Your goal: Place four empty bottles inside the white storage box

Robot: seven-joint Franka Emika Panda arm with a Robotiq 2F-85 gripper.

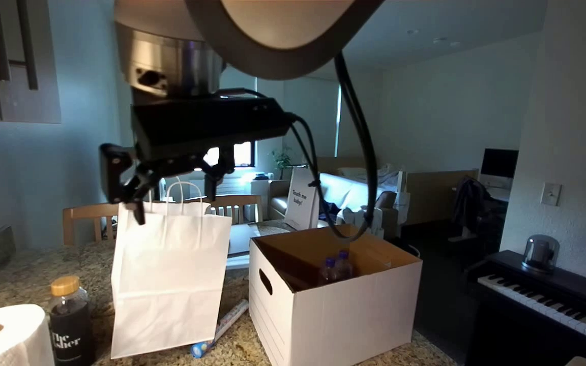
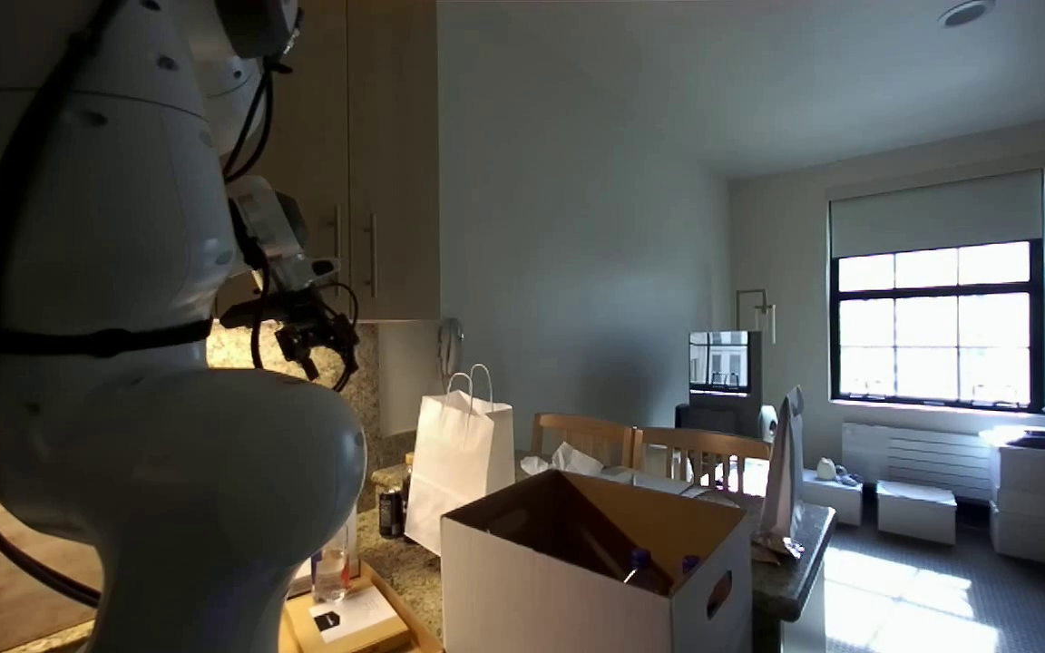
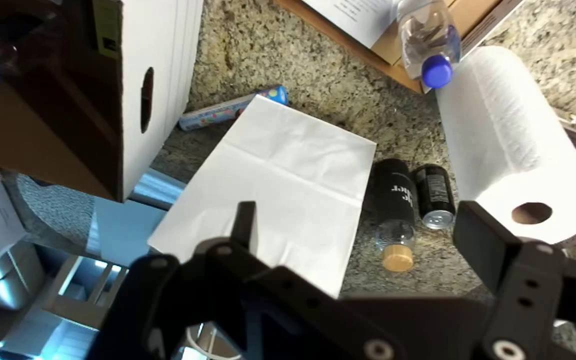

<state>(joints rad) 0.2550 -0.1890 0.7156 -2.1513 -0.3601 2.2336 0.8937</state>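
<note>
**Two in, two to account for**

Roughly half done, by my read. In both exterior views I count two blue caps [image 2: 639,558] inside the white storage box [image 1: 359,320]: one bottle [image 1: 327,273] and a second bottle [image 1: 344,268], side by side, caps up. It's dark in there, so I can't rule out another lying low.

Left to do: a third bottle [image 3: 428,42] is outside the box, cap on, at the edge of the cardboard tray [image 3: 350,47], just beside the paper towel roll [image 3: 513,120] — can't tell from the wrist view if they touch. In an exterior view I also get a clear bottle [image 2: 330,576] partly hidden behind the arm [image 2: 214,481]; probably the same one, not certain. No fourth I can confirm.

Hand [image 3: 360,230] is unloaded — jaws wide apart, nothing between them, raised above the counter [image 3: 253,45]. So nothing is in transit. Next call, I think: fetch the one by the roll, box it, then find number four.
</note>
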